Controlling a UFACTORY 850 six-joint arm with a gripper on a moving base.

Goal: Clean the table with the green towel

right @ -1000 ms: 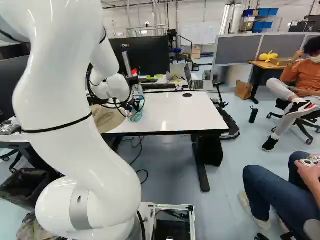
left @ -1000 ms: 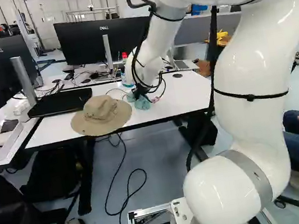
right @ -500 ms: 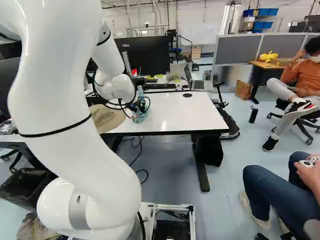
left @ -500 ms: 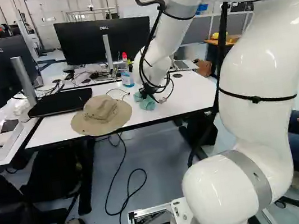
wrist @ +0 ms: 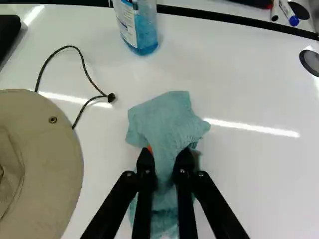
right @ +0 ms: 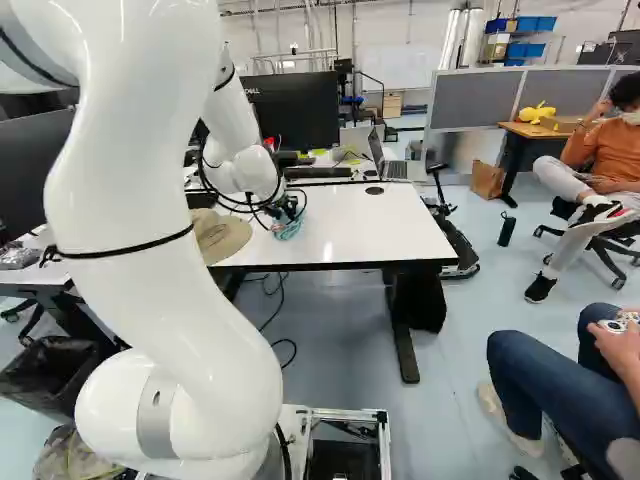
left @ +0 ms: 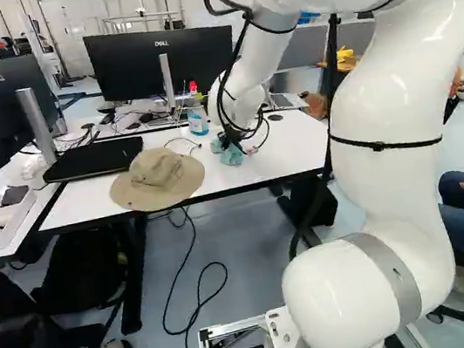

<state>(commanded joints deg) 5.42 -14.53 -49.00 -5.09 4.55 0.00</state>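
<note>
We worked at a white table [right: 370, 235] with our arm [left: 382, 115] reaching over it from the near right in the left base view; our gripper [left: 230, 141] pointed down at the tabletop, its jaws clamped on the green towel [wrist: 167, 117], a blue-green cloth bunched up between them. In the wrist view, folds of the towel fanned out ahead of the gripper [wrist: 165, 162], while more of it hung below and between the two black fingers; a sliver of orange pad [wrist: 149, 149] showed beside the cloth.

To the left of the towel, and apart from it, lay a beige brimmed hat [left: 159, 172], by the table's near edge; a thin dark cord [wrist: 65, 47] curled out from beside its brim onto the white surface, ending in a small black toggle [wrist: 111, 97]; beyond the towel, toward the far edge, stood a clear bottle [wrist: 142, 37] of blue liquid; a round black disc [wrist: 310, 60] sat on the table at the far right.

A flat black device [left: 93, 159] lay on the far left of the table, left of the hat; past the far edge we saw a black monitor [left: 131, 66] and an open laptop [right: 392, 168].
</note>
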